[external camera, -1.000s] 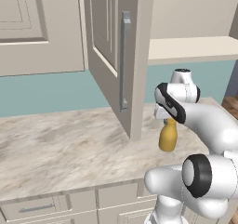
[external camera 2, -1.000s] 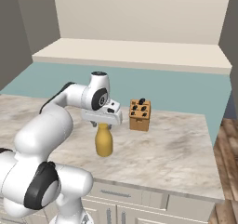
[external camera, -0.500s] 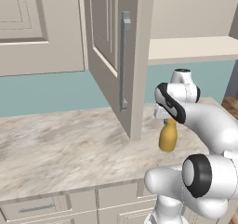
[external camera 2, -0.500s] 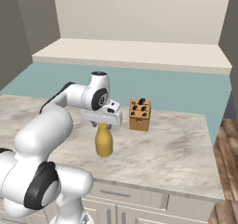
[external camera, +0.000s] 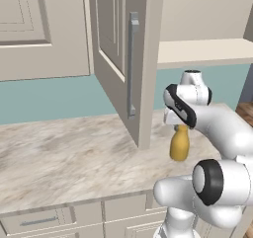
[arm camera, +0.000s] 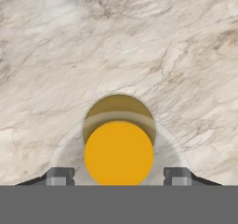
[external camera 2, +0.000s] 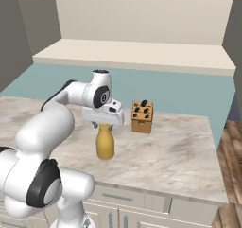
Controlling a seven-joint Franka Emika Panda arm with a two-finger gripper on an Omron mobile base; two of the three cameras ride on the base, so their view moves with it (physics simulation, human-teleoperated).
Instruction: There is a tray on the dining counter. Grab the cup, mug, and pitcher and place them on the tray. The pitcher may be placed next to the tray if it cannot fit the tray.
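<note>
Our arm rises slightly over the last second; we hover our gripper point(arm camera: 119, 176), jaws apart and unclamped, over the pitcher point(external camera 2: 105, 142) near the counter point(external camera 2: 179, 161) front edge; grasp still pending.

Kitchen: marbled stone counter point(external camera: 74, 158) over panelled cabinets, open cupboard door point(external camera: 123, 59), knife block point(external camera 2: 142, 117), teal backsplash.

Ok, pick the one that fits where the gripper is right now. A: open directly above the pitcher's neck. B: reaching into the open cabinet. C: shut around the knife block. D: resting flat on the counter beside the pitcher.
A: the gripper looks straight down on the pitcher, its fingertips standing apart on either side of the neck, clear of it.
</note>
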